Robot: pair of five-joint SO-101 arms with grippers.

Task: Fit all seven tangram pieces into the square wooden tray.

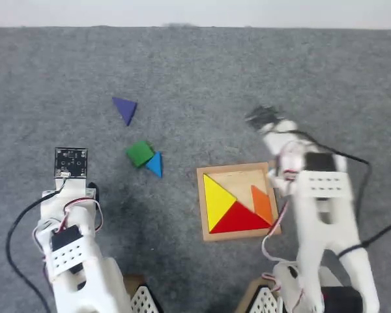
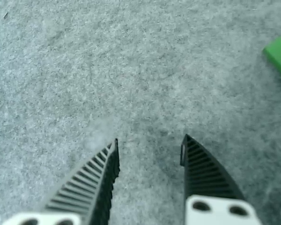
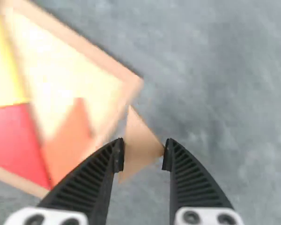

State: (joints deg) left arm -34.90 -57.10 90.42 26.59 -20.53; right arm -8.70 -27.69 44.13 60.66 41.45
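The square wooden tray [image 1: 238,235] lies right of centre and holds a yellow triangle [image 1: 216,199], a red triangle [image 1: 240,220] and an orange piece [image 1: 262,202]. My right gripper [image 3: 143,152] is shut on a small tan triangle [image 3: 138,140], just outside the tray's corner [image 3: 126,75] over the mat. Bare tray floor lies inside that corner. A purple triangle [image 1: 125,109], green square [image 1: 140,153] and blue triangle [image 1: 155,163] lie loose on the mat to the left. My left gripper [image 2: 150,145] is open above bare mat, with the green square [image 2: 280,56] off to its side.
A grey felt mat [image 1: 195,78] covers the table. The green square and blue triangle touch each other. The right arm [image 1: 319,195] stands over the tray's right edge, and the left arm [image 1: 72,228] is at the lower left.
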